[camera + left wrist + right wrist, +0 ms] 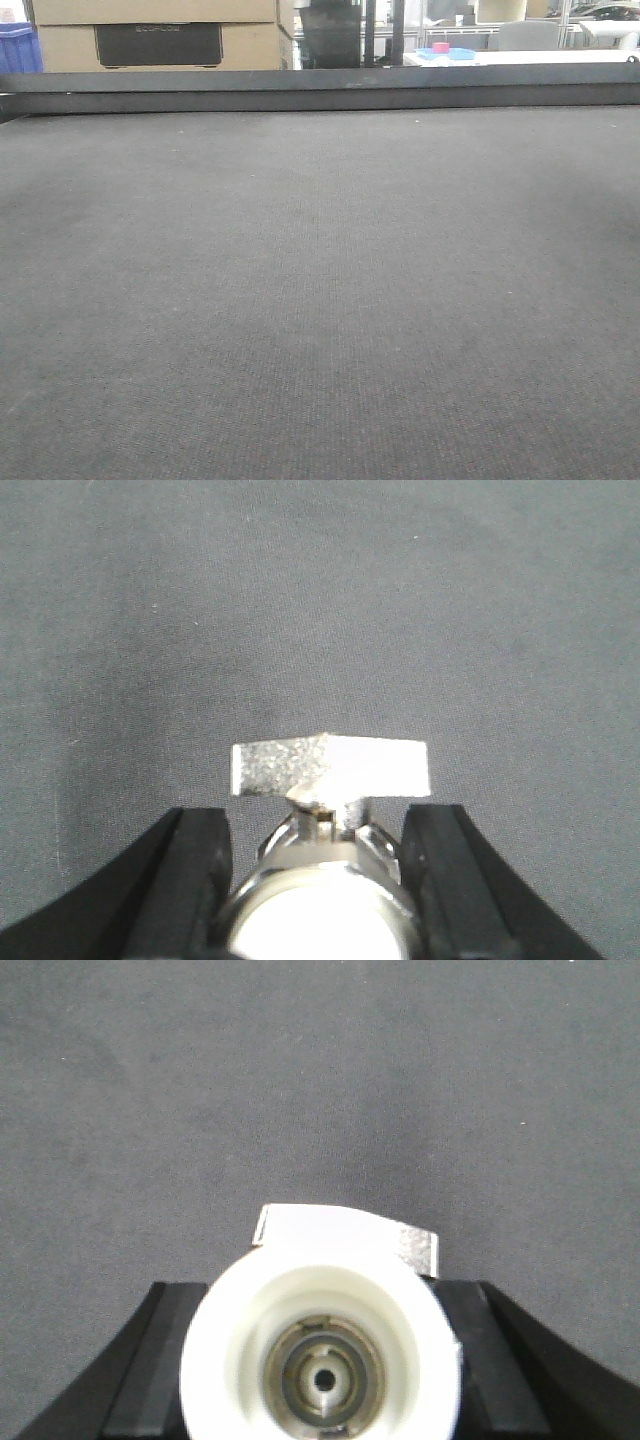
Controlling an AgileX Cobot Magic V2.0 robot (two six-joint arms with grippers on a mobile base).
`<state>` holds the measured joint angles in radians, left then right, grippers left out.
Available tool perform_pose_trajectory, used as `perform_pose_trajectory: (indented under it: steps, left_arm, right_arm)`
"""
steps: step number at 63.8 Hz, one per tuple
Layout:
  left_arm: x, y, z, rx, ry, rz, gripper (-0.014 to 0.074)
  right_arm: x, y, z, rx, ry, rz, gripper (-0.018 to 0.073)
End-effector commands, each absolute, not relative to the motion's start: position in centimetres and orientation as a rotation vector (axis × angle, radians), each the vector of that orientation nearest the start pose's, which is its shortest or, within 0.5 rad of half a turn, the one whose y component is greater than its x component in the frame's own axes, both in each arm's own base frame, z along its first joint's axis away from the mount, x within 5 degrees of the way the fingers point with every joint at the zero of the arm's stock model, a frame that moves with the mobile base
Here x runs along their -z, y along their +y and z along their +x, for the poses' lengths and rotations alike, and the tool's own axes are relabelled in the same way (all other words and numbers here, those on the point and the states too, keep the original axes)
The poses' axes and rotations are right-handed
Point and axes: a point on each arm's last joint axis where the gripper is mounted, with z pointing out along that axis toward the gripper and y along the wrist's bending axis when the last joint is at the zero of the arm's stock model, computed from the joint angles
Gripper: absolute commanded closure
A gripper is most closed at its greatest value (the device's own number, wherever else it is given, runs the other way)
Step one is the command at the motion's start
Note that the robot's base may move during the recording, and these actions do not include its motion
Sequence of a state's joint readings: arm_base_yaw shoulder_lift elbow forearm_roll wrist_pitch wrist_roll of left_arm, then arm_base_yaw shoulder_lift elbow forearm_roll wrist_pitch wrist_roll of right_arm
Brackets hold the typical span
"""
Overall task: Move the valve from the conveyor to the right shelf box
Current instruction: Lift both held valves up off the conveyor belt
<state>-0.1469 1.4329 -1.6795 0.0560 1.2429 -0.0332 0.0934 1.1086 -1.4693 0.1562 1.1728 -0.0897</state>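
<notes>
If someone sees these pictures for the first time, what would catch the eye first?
First, the metal valve with its flat handle, gripped between the left jaws low in the left wrist view. Next, the white-rimmed valve, seen end-on between the right jaws low in the right wrist view. The wide grey conveyor fills nearly the whole front view, up to its black rail.

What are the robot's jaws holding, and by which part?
The left jaws clamp a valve by the sides of its round body, leaving its handle free. The right jaws appear to clamp a second valve the same way.
</notes>
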Motion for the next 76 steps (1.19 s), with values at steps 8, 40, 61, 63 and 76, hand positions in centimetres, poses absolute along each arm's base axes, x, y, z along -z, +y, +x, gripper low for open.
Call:
perform_pose_trajectory:
  steps: [8, 40, 61, 63, 76]
  left_arm:
    - [-44.8, -3.9, 27.8, 0.017, 2.426, 0.136, 0.0708]
    - [-45.2, -3.9, 28.3, 0.025, 2.357, 0.135, 0.0708]
    - [-46.1, -4.1, 29.0, 0.039, 2.229, 0.132, 0.0708]
    - [-46.1, -4.1, 29.0, 0.039, 2.229, 0.132, 0.0708]
    - [-46.1, -4.1, 29.1, 0.039, 2.226, 0.132, 0.0708]
  right_arm:
    - [-47.4, 3.0, 18.9, -0.193, 2.185, -0.204, 0.0711]
    - [-47.4, 3.0, 18.9, -0.192, 2.182, -0.203, 0.0711]
    - [-48.1, 3.0, 19.4, -0.189, 2.088, -0.185, 0.0711]
    - [-48.1, 3.0, 19.4, -0.189, 2.088, -0.185, 0.0711]
    - [-48.1, 3.0, 19.4, -0.189, 2.089, -0.186, 0.0711]
